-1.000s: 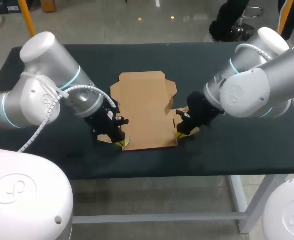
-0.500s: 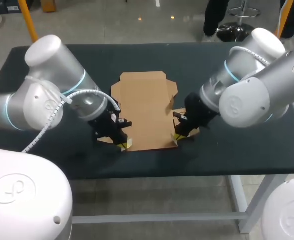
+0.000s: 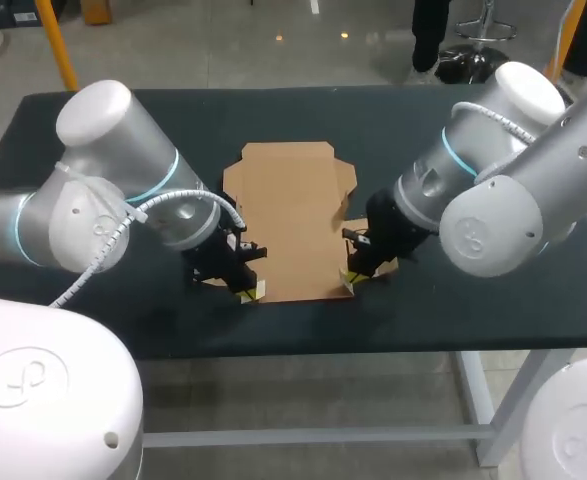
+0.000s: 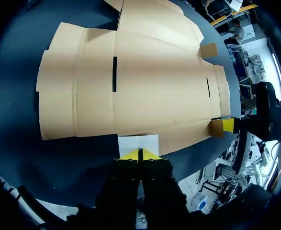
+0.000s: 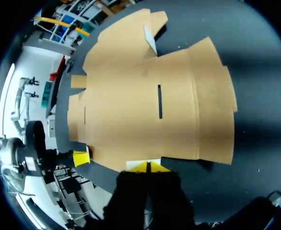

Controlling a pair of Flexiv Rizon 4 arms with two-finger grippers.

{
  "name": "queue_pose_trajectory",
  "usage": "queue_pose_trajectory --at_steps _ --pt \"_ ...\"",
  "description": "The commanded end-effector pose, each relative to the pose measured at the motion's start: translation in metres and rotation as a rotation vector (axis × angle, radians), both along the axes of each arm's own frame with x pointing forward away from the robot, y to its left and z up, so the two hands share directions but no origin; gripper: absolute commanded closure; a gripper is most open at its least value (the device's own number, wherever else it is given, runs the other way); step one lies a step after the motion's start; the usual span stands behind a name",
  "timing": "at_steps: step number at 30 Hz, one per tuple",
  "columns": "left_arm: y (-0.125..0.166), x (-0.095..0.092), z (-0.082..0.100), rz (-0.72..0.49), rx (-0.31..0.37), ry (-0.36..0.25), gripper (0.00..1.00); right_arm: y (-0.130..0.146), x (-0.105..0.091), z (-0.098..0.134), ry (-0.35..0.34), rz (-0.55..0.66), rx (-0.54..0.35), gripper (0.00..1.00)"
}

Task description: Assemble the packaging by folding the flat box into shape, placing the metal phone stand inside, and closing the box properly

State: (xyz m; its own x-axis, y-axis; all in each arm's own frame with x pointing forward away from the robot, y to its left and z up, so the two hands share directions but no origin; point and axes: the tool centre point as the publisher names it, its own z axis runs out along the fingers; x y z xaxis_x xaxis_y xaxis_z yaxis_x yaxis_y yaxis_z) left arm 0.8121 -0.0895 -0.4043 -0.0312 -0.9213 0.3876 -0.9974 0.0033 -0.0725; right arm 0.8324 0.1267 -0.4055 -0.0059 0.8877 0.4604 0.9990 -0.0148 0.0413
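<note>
— Where is the flat box (image 3: 293, 215)?
— It lies spread out in the middle of the table (image 3: 393, 110), close to the robot's edge.
— What are the grippers doing?
— The left gripper (image 4: 140, 154) pinches the flat box by a small white flap (image 4: 138, 143) at one near corner. The right gripper (image 5: 148, 166) pinches the other near corner

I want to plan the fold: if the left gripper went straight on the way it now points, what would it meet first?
The small pale flap at the flat box's near edge, directly ahead of the left gripper; beyond it the box's brown panel. Whether the tips touch the flap is unclear.
</note>
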Motion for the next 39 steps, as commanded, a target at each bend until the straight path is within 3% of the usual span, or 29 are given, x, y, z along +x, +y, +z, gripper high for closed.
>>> queue_pose_trajectory --at_steps 1,12,24,39 --pt "-0.005 -0.004 -0.003 0.018 0.018 -0.019 1.0 0.007 -0.004 -0.004 -0.03 -0.01 -0.012 1.0" --pt "-0.007 -0.002 -0.008 0.053 0.036 -0.046 1.0 0.012 -0.006 -0.008 -0.071 0.026 0.007 1.0" --pt "-0.008 -0.002 -0.014 0.117 0.072 -0.121 1.0 0.015 -0.011 -0.022 -0.093 0.041 -0.007 1.0" --pt "-0.004 0.001 -0.023 0.158 0.101 -0.129 1.0 0.017 -0.011 -0.041 -0.091 0.041 -0.048 1.0"
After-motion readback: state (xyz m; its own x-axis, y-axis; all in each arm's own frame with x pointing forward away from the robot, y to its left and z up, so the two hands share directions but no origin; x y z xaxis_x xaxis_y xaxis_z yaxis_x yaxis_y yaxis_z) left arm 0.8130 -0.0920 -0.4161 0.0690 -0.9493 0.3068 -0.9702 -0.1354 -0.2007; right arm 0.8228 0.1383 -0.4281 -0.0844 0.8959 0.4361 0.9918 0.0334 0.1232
